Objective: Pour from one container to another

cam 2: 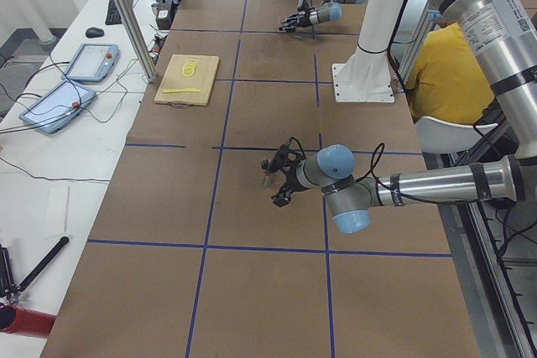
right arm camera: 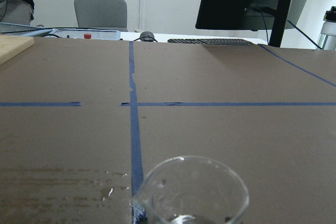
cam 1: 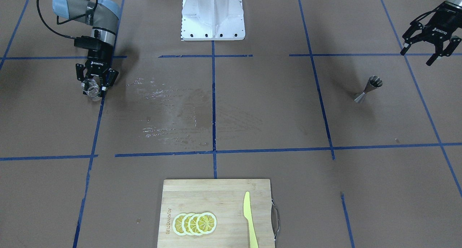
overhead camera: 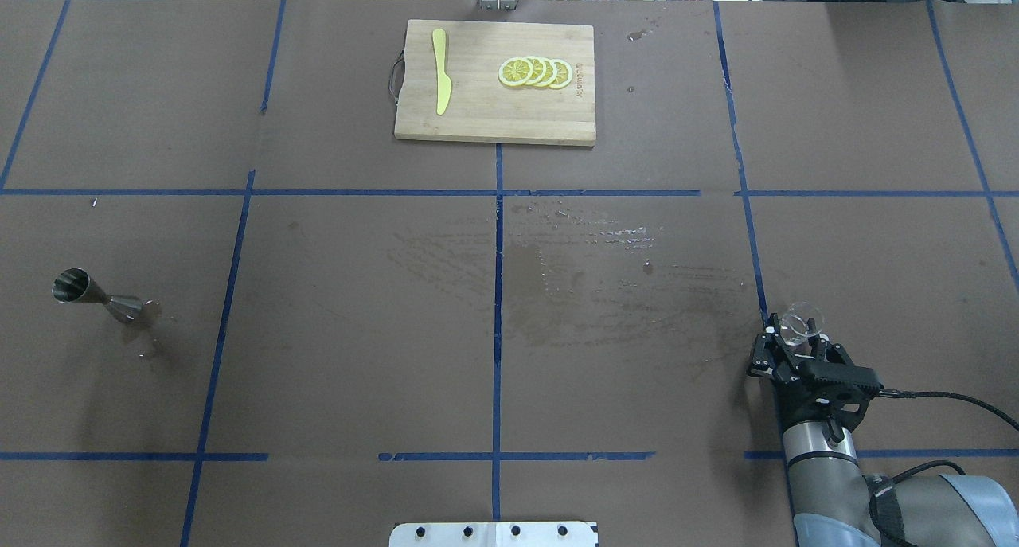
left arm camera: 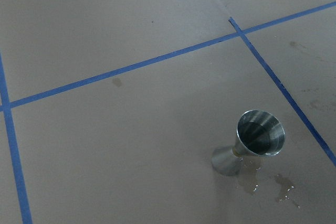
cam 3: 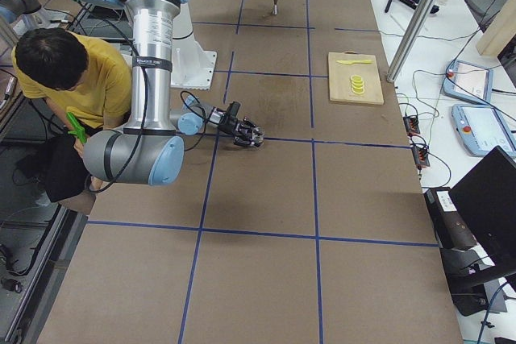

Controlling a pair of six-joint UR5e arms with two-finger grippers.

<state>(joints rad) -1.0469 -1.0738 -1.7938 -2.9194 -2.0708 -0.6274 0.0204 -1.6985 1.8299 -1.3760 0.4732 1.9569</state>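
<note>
Lemon slices (cam 1: 195,223) and a yellow plastic knife (cam 1: 249,219) lie on a bamboo cutting board (cam 1: 216,190) at the near edge of the front-facing view, clear of the work. Further back, the right gripper (cam 1: 95,85) is opening its fingers around the clear glass tumbler (cam 1: 91,89) at the view's left. The left gripper (cam 1: 427,53) hangs with its fingers spread and empty at the far right, near the steel jigger (cam 1: 368,89), which stands upright on the paper. A wet smear (cam 1: 173,111) marks the paper between them.

From overhead, tumbler and jigger sit at opposite ends of the table, well apart; the left gripper is out of frame.

Both side views put the left gripper near the jigger without touching it.

Looking down from the left wrist, the jigger stands with its wide cup up and a few spilled drops (left arm camera: 273,184) just beside its base.

At the right wrist, the tumbler's rim fills the bottom edge. I cannot tell how much liquid it holds, or whether it rests on the paper or is just above it.

My reading is that the pour is done and the glass is being released. Next the right gripper backs away and leaves the glass standing on the table. The jigger's mouth is small.
</note>
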